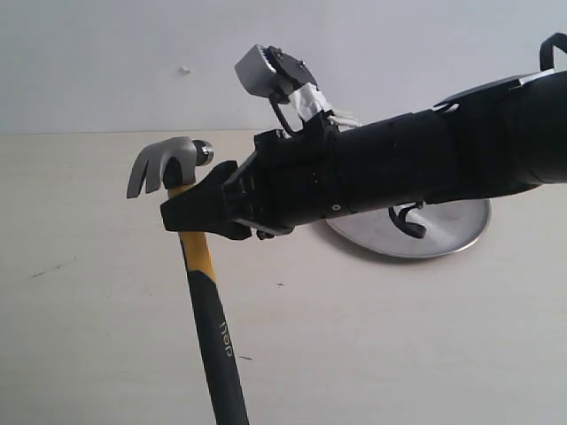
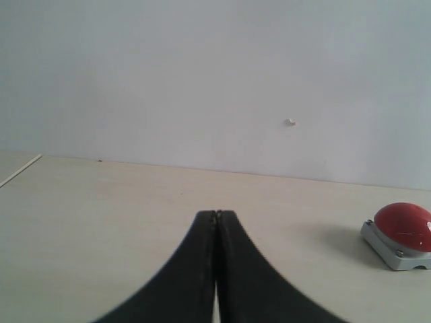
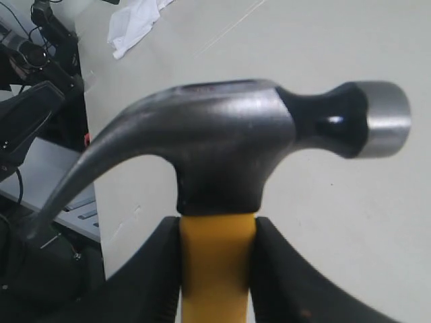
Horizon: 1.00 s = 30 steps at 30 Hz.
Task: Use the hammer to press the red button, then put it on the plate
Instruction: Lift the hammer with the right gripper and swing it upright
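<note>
Seen from the exterior view, the right arm stretches across the counter [image 1: 399,336] from its right side, its right end effector [image 1: 188,212] clamped on the hammer [image 1: 202,274] at the yellow neck just below the steel head. The hammer stands nearly upright, head up, its long axis leaning slightly as the black grip runs down toward the counter's near edge and out of frame. The claw points to the counter's left side and the striking face the other way. The plate [image 1: 443,243] lies beyond the arm toward the right side, partly hidden by it. The red button does not show here, so its bearing from the hammer cannot be told. In the left wrist view, the left end effector [image 2: 216,219] is empty, jaws pressed together, and the red button [image 2: 404,225] sits on the counter ahead of it, well apart, short of the back wall. The right wrist view shows black fingers [image 3: 283,269] on both sides of the yellow neck. The face looks sideways, so pressing likely calls for tipping the head over the dome, with only bare counter showing around the button.
</note>
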Each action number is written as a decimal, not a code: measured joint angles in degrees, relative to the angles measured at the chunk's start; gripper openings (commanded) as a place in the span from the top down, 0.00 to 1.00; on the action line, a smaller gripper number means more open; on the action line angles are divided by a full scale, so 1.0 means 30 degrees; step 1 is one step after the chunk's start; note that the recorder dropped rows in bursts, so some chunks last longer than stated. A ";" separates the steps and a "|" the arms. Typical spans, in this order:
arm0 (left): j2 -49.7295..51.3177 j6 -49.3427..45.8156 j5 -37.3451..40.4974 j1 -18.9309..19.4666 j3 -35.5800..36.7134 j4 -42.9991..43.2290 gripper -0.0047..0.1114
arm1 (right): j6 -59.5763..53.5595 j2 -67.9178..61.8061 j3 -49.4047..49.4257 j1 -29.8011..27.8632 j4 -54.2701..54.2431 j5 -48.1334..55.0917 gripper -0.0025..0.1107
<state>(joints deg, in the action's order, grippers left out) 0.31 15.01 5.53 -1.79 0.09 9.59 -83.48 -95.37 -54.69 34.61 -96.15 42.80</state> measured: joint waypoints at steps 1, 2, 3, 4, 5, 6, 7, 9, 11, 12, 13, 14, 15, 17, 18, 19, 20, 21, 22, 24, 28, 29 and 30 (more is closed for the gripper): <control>0.0000 0.0000 0.0000 0.0000 0.0000 0.0000 0.96 | -0.0118 0.0000 0.0098 0.0000 -0.0085 0.0000 0.98; 0.0000 0.0000 0.0000 0.0000 0.0000 0.0000 0.96 | -0.0275 0.0000 0.0198 0.0000 -0.0178 0.0000 0.98; 0.0000 0.0000 0.0000 0.0000 0.0000 0.0000 0.96 | -0.0321 0.0000 0.0227 0.0000 -0.0232 -0.0034 0.98; 0.0000 0.0000 0.0000 0.0000 0.0000 0.0000 0.96 | -0.0347 0.0000 0.0240 0.0000 -0.0273 -0.0034 0.98; 0.0000 0.0000 0.0000 0.0000 0.0000 0.0000 0.96 | -0.0364 0.0000 0.0240 0.0000 -0.0285 -0.0034 0.98; 0.0000 0.0000 0.0000 0.0000 0.0000 0.0000 0.96 | -0.0397 0.0000 0.0240 0.0000 -0.0285 -0.0034 0.98; 0.0000 0.0000 0.0000 0.0000 0.0000 0.0000 0.96 | -0.0397 0.0000 0.0240 0.0000 -0.0317 -0.0034 0.98; 0.0000 0.0000 0.0000 0.0000 0.0000 0.0000 0.96 | -0.0397 0.0000 0.0270 0.0000 -0.0317 -0.0115 0.98; 0.0000 0.0000 0.0000 0.0000 0.0000 0.0000 0.96 | -0.0397 0.0000 0.0270 0.0000 -0.0317 -0.0240 0.98; 0.0000 0.0000 0.0000 0.0000 0.0000 0.0000 0.96 | -0.0397 0.0000 0.0270 0.0000 -0.0317 -0.0281 0.98; 0.0000 0.0000 0.0000 0.0000 0.0000 0.0000 0.96 | -0.0397 0.0000 0.0270 0.0000 -0.0326 -0.0326 0.98; 0.0000 0.0000 0.0000 0.0000 0.0000 0.0000 0.96 | -0.0397 0.0000 0.0270 0.0000 -0.0359 -0.0415 0.98; 0.0000 0.0000 0.0000 0.0000 0.0000 0.0000 0.96 | -0.0397 0.0000 0.0270 0.0000 -0.0398 -0.0416 0.98; 0.0000 0.0000 0.0000 0.0000 0.0000 0.0000 0.96 | -0.0277 0.0000 0.0270 0.0000 -0.0398 -0.0444 0.98; 0.0000 0.0000 0.0000 0.0000 0.0000 0.0000 0.96 | -0.0238 0.0000 0.0270 0.0000 -0.0398 -0.0444 0.98; 0.0000 0.0000 0.0000 0.0000 0.0000 0.0000 0.96 | -0.0232 0.0000 0.0270 0.0000 -0.0398 -0.0444 0.98; 0.0000 0.0000 0.0000 0.0000 0.0000 0.0000 0.96 | -0.0190 0.0000 0.0270 0.0000 -0.0398 -0.0444 0.98; 0.0000 0.0000 0.0000 0.0000 0.0000 0.0000 0.96 | -0.0144 0.0000 0.0270 0.0000 -0.0398 -0.0444 0.98; 0.0000 0.0000 0.0000 0.0000 0.0000 0.0000 0.96 | -0.0144 0.0000 0.0270 0.0000 -0.0434 -0.0444 0.98; 0.0000 0.0000 0.0000 0.0000 0.0000 0.0000 0.96 | -0.0144 0.0000 0.0270 0.0000 -0.0434 -0.0444 0.98; 0.0000 0.0000 0.0000 0.0000 0.0000 0.0000 0.96 | -0.0136 0.0000 0.0270 0.0000 -0.0434 -0.0201 0.98; 0.0000 0.0000 0.0000 0.0000 0.0000 0.0000 0.96 | -0.0136 0.0000 0.0270 0.0000 -0.0434 -0.0100 0.98; 0.0000 0.0000 0.0000 0.0000 0.0000 0.0000 0.96 | -0.0136 0.0000 0.0270 0.0000 -0.0434 0.0005 0.98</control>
<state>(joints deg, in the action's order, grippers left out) 0.31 15.01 5.53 -1.79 0.09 9.59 -83.89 -95.37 -53.88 34.61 -97.45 42.82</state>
